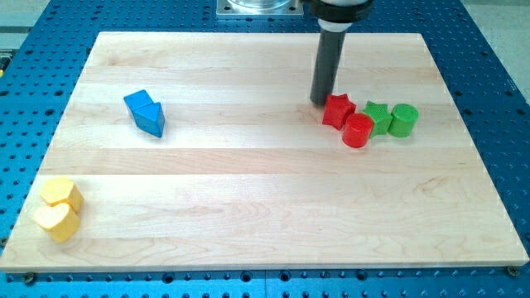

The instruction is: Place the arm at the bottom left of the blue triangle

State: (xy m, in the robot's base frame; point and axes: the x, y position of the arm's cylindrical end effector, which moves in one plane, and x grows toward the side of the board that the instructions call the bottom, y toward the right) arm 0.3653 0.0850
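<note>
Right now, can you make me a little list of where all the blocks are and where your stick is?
my tip: near the view's top right, right beside the red star, on its left
red star: next to the red round block
green star: beside the green round block
blue triangle: view's left, touching the blue cube
yellow blocks: two together, view's bottom left corner
board: pale wood
task status: tip far right of the blue triangle, not there yet

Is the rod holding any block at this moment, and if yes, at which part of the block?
Nothing is held. My tip stands just left of the red star block, far to the right of the blue triangle.
</note>
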